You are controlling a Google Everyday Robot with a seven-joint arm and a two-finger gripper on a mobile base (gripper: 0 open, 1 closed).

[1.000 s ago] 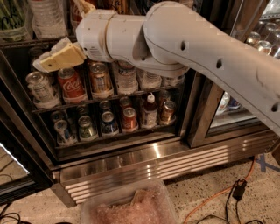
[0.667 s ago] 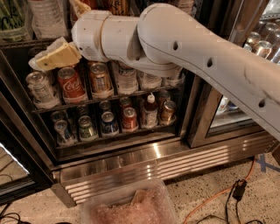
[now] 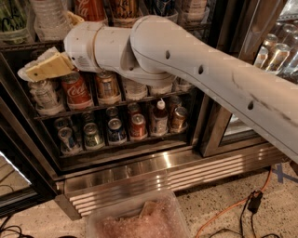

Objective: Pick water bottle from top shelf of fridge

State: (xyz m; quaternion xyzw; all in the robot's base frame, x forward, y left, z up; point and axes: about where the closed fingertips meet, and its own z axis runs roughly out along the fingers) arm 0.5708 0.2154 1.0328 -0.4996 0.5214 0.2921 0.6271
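Note:
The water bottle [image 3: 48,17], clear and ribbed, stands at the left of the top shelf [image 3: 14,45], a dark wire rack in the fridge [image 3: 139,172]. My gripper [image 3: 48,45] is at the end of the white arm that reaches in from the right. It is open, right in front of the bottle's base. One yellowish finger [image 3: 46,67] lies below the shelf edge and the other finger [image 3: 73,18] shows just to the right of the bottle. The bottle's lower part is partly hidden by the wrist.
A red Coca-Cola bottle [image 3: 88,8] and other bottles stand on the top shelf. Lower racks hold cans, among them a Coca-Cola can [image 3: 77,89] and a white-capped bottle [image 3: 159,116]. A plastic bin [image 3: 139,218] and an orange cable [image 3: 223,214] lie on the floor.
The arm and gripper have moved to the left and slightly down, closer to the left end of the top shelf. The bottles have not moved.

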